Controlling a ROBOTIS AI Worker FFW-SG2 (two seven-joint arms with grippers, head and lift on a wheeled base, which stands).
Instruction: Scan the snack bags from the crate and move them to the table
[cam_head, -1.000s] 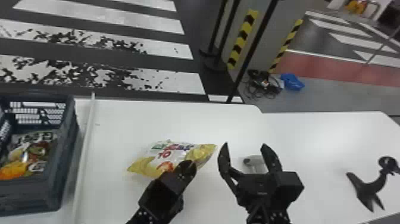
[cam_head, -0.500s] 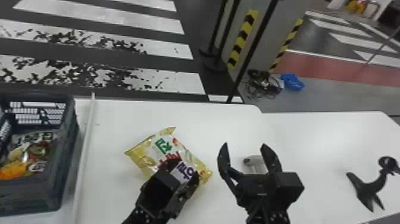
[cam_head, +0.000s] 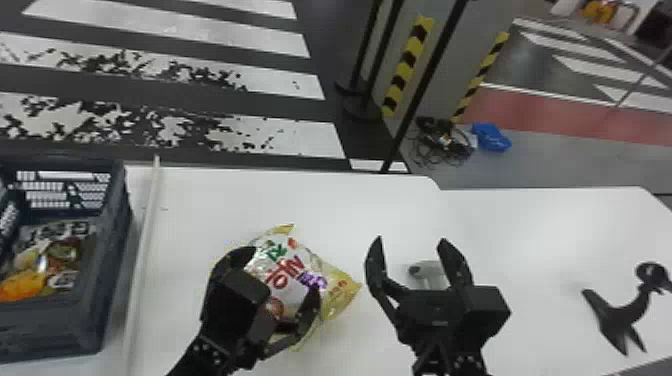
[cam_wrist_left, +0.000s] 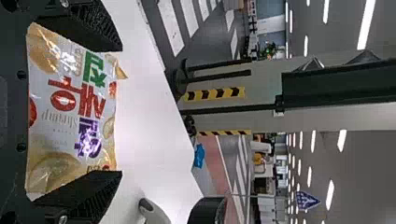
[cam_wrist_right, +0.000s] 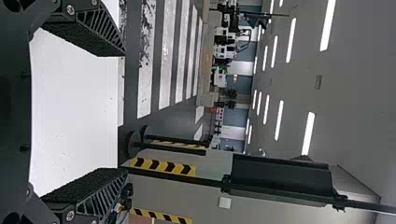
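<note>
In the head view, the left gripper (cam_head: 284, 272) has spread its fingers wide about the snack bag (cam_head: 342, 292), which has swung round over the table (cam_head: 280, 195) — probably a release. From the bag, the crate (cam_head: 65, 325), with more packets (cam_head: 55, 260), sits at nine o'clock, the scanner (cam_head: 427, 272) at three. Left wrist view: bag between parted fingers, seemingly unclamped. Right wrist view: right gripper (cam_wrist_right: 125, 112) wide apart, gripping nothing.

One black two-fingered right claw (cam_head: 410, 240), mine, fingers spread; one flat white surface (cam_wrist_right: 74, 116), seen between them; one dark, white-striped floor (cam_wrist_right: 133, 84).
</note>
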